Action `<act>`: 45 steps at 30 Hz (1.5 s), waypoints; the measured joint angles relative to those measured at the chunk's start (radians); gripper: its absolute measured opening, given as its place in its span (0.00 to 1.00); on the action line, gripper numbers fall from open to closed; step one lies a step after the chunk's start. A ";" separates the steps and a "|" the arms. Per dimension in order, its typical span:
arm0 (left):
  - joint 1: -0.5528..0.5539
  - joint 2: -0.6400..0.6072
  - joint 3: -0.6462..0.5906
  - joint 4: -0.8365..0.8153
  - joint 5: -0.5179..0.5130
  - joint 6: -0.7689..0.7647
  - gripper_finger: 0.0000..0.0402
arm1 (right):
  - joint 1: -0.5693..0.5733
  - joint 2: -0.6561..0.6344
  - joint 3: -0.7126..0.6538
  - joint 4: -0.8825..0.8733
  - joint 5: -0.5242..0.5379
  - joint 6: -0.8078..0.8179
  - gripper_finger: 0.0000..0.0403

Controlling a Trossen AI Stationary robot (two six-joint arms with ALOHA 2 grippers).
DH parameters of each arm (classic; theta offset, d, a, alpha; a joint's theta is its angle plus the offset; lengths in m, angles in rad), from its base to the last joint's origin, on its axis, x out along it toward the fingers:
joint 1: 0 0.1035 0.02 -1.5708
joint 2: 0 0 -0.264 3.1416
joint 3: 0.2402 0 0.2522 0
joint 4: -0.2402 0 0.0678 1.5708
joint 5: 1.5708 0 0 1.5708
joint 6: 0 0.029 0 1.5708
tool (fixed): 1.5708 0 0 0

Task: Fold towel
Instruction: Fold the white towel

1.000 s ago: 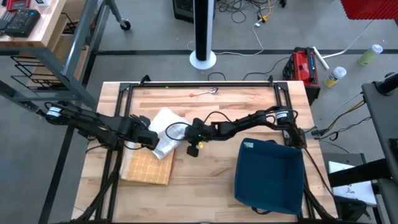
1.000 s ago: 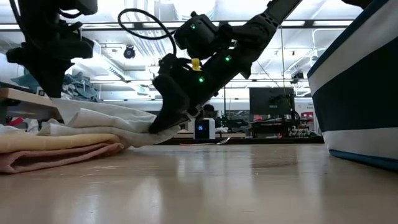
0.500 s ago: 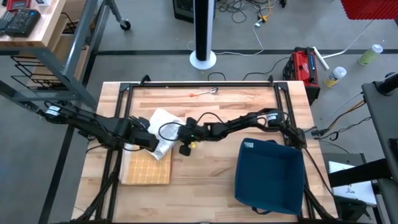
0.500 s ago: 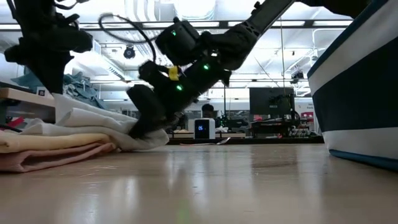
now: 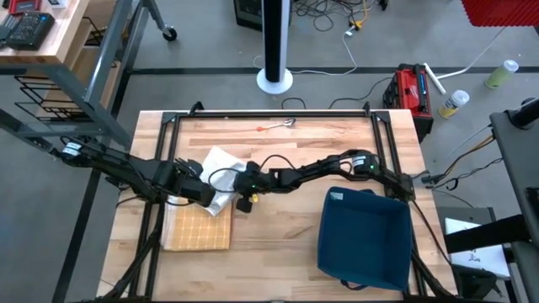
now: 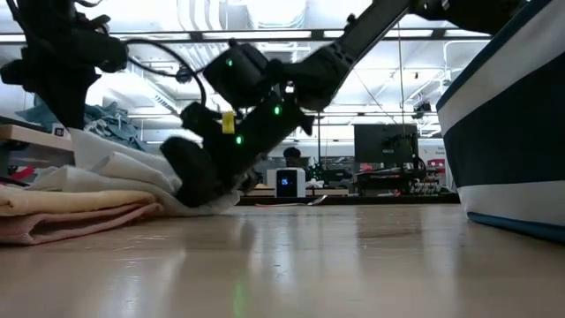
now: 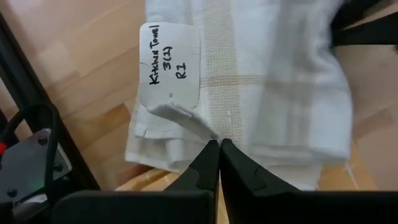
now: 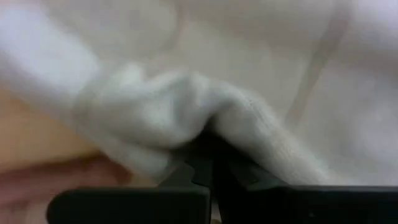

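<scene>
A white towel point(image 5: 217, 168) lies bunched on the wooden counter point(image 5: 286, 227), its near edge overlapping a folded yellow checked cloth point(image 5: 198, 225) on the counter's left half, with a dark blue bin point(image 5: 364, 236) well apart on the right. The left gripper point(image 7: 217, 149) has its jaws pinched tight on the towel's edge, just beside a handwritten label point(image 7: 170, 70). The right gripper point(image 8: 208, 146), reaching across from the right, has its jaws clamped on a fold of the same towel.

Blue bin point(image 5: 364, 238) blocks the table's point(image 5: 278, 244) right front; the middle lies open.
</scene>
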 joint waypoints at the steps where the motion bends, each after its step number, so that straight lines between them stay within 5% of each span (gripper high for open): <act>1: -0.002 0.000 0.004 -0.004 0.010 -0.003 0.00 | 0.000 0.010 0.005 -0.015 0.001 0.010 0.00; 11: -0.065 0.009 0.060 -0.193 0.162 -0.111 0.00 | -0.011 0.027 0.036 -0.100 0.002 0.061 0.00; 24: -0.088 0.060 0.034 -0.230 0.102 -0.195 0.01 | -0.010 0.031 0.044 -0.107 0.000 0.035 0.00; 37: -0.095 0.097 0.004 -0.323 0.153 -0.158 0.21 | 0.000 0.031 0.043 -0.108 -0.001 0.008 0.00; 42: -0.096 0.052 0.017 -0.213 0.122 -0.133 0.28 | 0.000 0.025 0.042 -0.115 -0.006 -0.017 0.00; 45: -0.112 0.037 0.016 -0.041 0.052 0.034 0.28 | 0.003 -0.006 0.039 -0.169 -0.018 -0.032 0.00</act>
